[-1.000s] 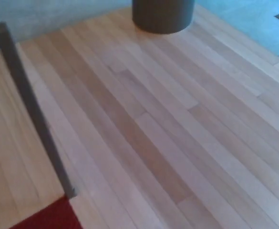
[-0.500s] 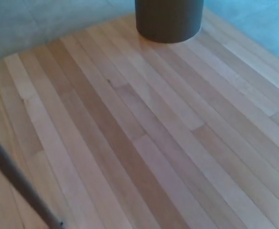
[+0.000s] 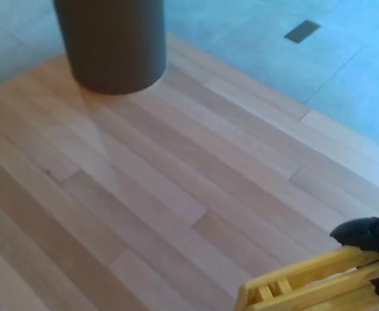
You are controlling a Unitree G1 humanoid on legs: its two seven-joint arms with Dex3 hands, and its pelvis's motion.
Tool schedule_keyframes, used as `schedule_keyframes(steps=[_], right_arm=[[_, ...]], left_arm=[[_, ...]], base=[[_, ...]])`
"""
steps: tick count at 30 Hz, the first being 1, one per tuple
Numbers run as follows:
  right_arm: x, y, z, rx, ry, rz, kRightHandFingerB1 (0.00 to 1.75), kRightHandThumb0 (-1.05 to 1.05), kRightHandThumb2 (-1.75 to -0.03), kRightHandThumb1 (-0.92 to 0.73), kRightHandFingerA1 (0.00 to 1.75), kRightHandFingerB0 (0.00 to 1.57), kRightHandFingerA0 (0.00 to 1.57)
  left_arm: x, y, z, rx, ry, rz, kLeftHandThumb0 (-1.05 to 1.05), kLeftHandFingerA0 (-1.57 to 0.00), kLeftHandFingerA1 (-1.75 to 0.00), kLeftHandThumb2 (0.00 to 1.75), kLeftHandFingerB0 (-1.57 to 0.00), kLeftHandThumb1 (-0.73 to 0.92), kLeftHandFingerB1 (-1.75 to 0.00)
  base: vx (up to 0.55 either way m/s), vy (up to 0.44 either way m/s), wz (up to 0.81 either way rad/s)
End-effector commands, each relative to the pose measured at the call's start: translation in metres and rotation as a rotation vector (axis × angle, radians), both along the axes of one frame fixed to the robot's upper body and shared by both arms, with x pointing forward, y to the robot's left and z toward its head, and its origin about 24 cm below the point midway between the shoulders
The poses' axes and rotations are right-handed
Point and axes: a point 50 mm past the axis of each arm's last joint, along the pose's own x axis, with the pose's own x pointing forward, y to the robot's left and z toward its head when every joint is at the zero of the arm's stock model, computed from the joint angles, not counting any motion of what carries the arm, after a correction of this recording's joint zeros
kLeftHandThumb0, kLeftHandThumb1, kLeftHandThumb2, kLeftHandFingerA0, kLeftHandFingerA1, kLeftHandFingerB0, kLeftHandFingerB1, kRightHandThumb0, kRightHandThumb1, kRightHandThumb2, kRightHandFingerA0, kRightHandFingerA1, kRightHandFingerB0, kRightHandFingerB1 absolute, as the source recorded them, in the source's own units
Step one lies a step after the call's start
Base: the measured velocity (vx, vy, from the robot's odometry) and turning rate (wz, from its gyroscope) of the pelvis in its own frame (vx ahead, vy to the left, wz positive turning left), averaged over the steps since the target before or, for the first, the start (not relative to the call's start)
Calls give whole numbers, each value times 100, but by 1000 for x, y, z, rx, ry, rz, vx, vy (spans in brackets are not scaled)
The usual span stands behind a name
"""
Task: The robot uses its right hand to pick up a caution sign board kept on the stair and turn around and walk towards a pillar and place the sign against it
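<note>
A dark round pillar (image 3: 110, 44) rises from the wooden floor at the top left of the head view. The yellow caution sign board (image 3: 312, 284) shows at the bottom right, folded and lying nearly flat in the air above the floor. My right hand (image 3: 370, 236) is black and sits at the right edge, shut on the sign's upper part. Most of the sign is cut off by the picture's edge. My left hand does not show.
Light wooden planks (image 3: 144, 194) run diagonally across the view. Beyond them lies a grey tiled floor (image 3: 293, 71) with a small dark rectangular plate (image 3: 302, 31) at the top right.
The whole view has swung: the pillar shifted from top centre to top left, the dark rail at left went out of view, and the yellow sign and my right hand came in at bottom right.
</note>
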Motion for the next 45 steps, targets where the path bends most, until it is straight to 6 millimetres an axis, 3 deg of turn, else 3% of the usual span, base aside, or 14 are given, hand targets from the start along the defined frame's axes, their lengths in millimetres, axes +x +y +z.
schedule_keyframes(steps=[1,3,16,28,29,30,35,36,39,40,43,44,45], right_arm=[[8,3,12,6,-51,-20,128,-10,-123,-46,175,73,93],[10,5,10,5,-47,-18,125,-9,-127,-43,175,75,94],[13,20,3,3,-12,20,128,-8,-122,-45,175,71,93],[19,29,-2,-18,-5,27,126,-6,-124,-40,174,74,92],[23,34,-5,-24,2,27,127,-5,-116,-44,175,72,89],[25,36,-6,-28,9,27,128,-5,-116,-44,175,71,89],[26,38,-8,-25,29,25,129,-5,-116,-45,175,72,90],[30,41,-10,-30,35,32,127,-7,-110,-46,175,74,91],[32,43,-11,-32,37,35,127,-7,-110,-46,175,74,91],[34,45,-12,-33,39,36,129,-6,-108,-47,175,71,89],[38,49,-13,-34,42,38,129,-6,-108,-47,175,71,89],[40,52,-14,-31,50,40,130,-5,-114,-45,171,70,89],[43,56,-15,-27,63,44,130,-5,-114,-45,171,70,89]], left_arm=[[-7,2,2,20,-11,7,-11,-130,-124,77,-104,60,-110],[-6,3,2,20,-15,7,-9,-136,-122,77,-108,58,-111],[-6,3,3,24,-14,-4,-10,-138,-124,76,-108,58,-112],[-8,2,2,18,-20,12,-14,-133,-125,71,-105,60,-112],[-8,4,3,28,-16,13,-10,-129,-129,76,-103,58,-112],[-8,5,3,36,-10,7,-10,-136,-125,98,-109,45,-108],[-8,5,3,38,-5,1,-10,-138,-126,97,-110,44,-109],[-7,4,4,48,-3,-17,-12,-132,-125,71,-105,61,-111],[-6,3,4,53,-2,-26,-12,-132,-125,71,-105,61,-111],[-5,3,3,48,-7,-17,-8,-136,-126,97,-109,45,-109],[-4,2,3,40,-15,-5,-8,-136,-126,97,-109,45,-109],[-3,2,3,41,-16,-3,-8,-131,-127,78,-104,59,-114],[-3,2,3,43,-18,-1,-8,-131,-127,78,-104,59,-114]], base=[[429,-36,13],[454,-89,12],[515,-151,18],[502,133,3],[462,149,36],[458,141,41],[369,-3,51],[216,-237,57],[289,-292,67],[280,-273,15],[195,-199,20],[118,-95,34],[123,-50,21]])
